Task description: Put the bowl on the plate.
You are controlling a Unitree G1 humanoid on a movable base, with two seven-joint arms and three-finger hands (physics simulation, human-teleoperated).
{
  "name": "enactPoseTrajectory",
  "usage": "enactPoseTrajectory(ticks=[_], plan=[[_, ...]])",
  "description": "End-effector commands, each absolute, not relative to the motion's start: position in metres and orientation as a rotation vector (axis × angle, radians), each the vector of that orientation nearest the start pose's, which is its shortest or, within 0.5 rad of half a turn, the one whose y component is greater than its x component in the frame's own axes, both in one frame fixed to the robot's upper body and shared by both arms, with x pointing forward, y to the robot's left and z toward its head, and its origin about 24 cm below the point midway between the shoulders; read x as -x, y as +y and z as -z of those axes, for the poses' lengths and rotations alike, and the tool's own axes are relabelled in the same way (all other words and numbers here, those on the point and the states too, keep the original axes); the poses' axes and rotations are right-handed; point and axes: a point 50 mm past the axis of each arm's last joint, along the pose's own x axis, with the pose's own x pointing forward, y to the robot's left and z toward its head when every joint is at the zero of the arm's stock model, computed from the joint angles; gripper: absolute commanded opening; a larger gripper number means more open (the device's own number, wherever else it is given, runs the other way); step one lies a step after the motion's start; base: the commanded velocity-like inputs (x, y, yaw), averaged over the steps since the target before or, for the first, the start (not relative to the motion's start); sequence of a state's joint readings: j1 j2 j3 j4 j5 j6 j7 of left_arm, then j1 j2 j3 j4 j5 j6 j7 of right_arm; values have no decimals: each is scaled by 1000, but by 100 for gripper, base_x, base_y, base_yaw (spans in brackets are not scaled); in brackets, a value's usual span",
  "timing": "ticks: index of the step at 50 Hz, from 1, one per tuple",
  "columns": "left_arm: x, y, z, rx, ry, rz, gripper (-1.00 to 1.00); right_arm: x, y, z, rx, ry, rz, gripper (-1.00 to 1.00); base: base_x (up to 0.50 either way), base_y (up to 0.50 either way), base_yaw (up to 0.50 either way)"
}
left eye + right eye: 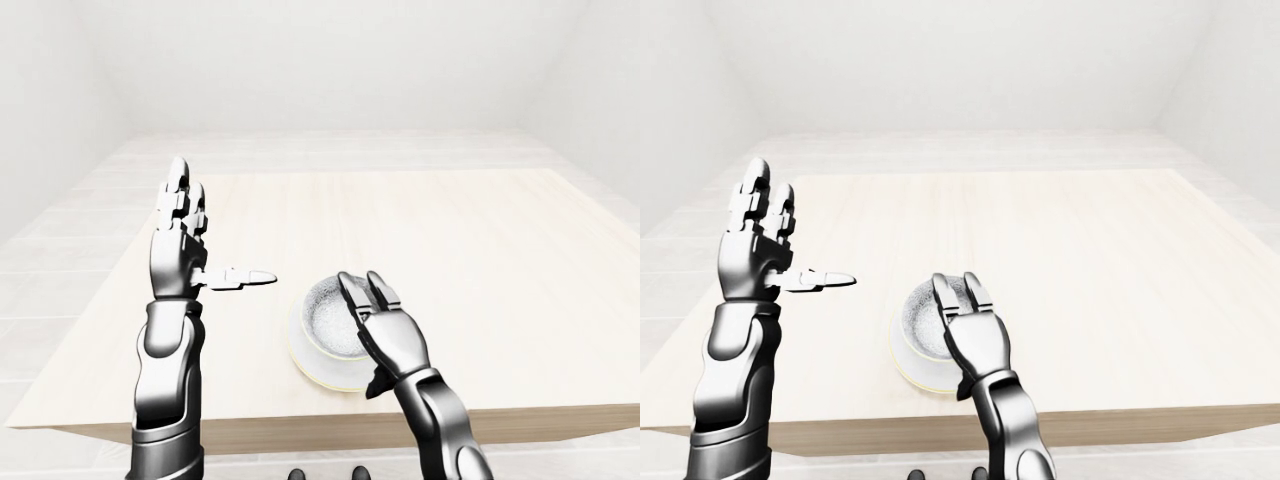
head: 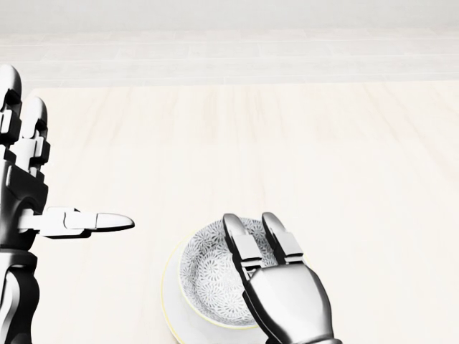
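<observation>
A white bowl point(image 2: 204, 276) with a grey flower pattern inside stands upright on a pale plate point(image 2: 169, 297) at the bottom of the head view. My right hand point(image 2: 251, 228) hovers over the bowl's right half, open, its two fingers stretched flat across the rim and closed round nothing. My left hand point(image 2: 61, 168) is held up at the left edge, apart from the bowl. It is open, with its fingers pointing up and its thumb pointing right. The right part of the bowl and plate is hidden behind my right hand.
The light wooden table point(image 1: 450, 230) stretches far up and to the right of the plate. Its near edge point(image 1: 300, 428) runs just below the plate in the left-eye view. Pale floor and white walls lie beyond.
</observation>
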State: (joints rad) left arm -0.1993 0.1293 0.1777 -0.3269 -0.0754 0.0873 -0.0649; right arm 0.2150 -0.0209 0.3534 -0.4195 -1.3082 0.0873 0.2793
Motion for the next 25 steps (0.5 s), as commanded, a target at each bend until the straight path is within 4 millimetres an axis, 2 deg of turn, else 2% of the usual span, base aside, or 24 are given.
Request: enactPoseTrajectory(ticks=[1,21,25], plan=[[-267,190,-164,-70,-445,-33,100,-199,-85,-83,1243,-127,-296,100,0,0,0],[-264,190,-170,-69,-474,-33,100,-177,-91,-126,1213,-200,-296,100,0,0,0],[-263,190,-171,-70,-480,-32,100,-172,-94,-140,1216,-233,-272,100,0,0,0]])
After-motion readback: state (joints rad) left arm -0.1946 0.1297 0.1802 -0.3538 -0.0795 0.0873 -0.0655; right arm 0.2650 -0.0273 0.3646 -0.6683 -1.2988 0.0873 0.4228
